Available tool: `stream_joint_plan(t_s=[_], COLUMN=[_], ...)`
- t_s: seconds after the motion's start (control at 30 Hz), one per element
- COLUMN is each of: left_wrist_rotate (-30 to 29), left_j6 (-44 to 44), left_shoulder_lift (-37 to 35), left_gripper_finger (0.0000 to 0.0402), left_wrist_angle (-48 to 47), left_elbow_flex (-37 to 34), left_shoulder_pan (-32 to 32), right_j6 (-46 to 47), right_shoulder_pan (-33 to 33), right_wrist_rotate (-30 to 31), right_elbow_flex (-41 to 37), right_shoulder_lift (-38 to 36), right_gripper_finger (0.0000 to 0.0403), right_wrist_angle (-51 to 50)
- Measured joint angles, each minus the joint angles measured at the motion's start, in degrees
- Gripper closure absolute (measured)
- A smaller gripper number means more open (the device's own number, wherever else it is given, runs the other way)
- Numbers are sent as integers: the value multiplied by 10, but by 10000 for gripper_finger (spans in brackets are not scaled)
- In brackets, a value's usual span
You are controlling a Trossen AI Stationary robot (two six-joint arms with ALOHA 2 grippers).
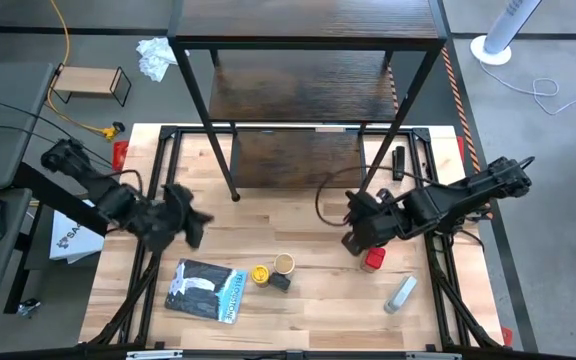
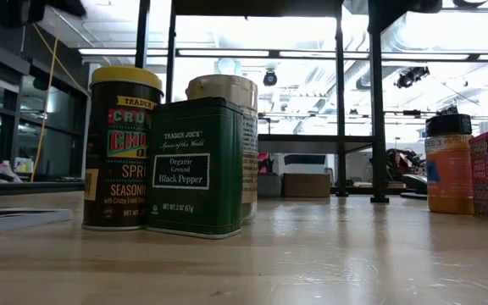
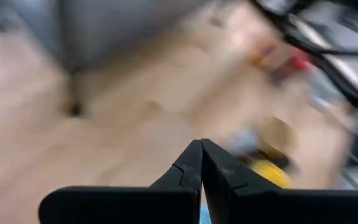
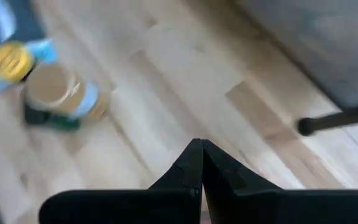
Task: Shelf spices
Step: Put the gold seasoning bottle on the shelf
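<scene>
The shelf [image 1: 308,60], dark wood boards in a black frame, stands at the table's far middle, its legs on the tabletop. Near the front centre a yellow-lidded jar [image 1: 259,274], a tan-lidded jar [image 1: 284,263] and a small dark-green pepper tin [image 2: 196,165] stand upright together. A red container [image 1: 373,260] and a brown jar [image 2: 449,165] with a black lid stand to their right. My left gripper [image 1: 193,225] hovers shut, left of the group. My right gripper [image 1: 353,240] hovers shut, high above the red container and the brown jar.
A flat blue-grey packet [image 1: 205,290] lies near the front left, and a grey-white tube [image 1: 400,293] near the front right. The shelf's front leg [image 1: 235,195] stands between my left gripper and the shelf. A small light-wood rack [image 1: 90,85] sits off the table, far left.
</scene>
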Motion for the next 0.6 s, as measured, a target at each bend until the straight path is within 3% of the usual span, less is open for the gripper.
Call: stream_joint_plan(t_s=[0.17,0.27,0.4,0.6], left_wrist_rotate=[66,124,125,143], left_j6=[98,99,96,248], left_shoulder_lift=[70,129,189,237], left_gripper_finger=[401,401,402,391], left_wrist_angle=[99,103,120,206], left_elbow_flex=[2,10,26,31], left_shoulder_pan=[-39,-39,-39,-42], right_j6=[-70,-77,-72,-61], right_shoulder_pan=[0,0,1,12], right_wrist_rotate=[-41,-49,-55,-94], right_elbow_flex=[-28,-37,-37,-37], right_shoulder_lift=[0,0,0,0], right_gripper_finger=[403,403,403,403], right_wrist_angle=[54,63,73,122])
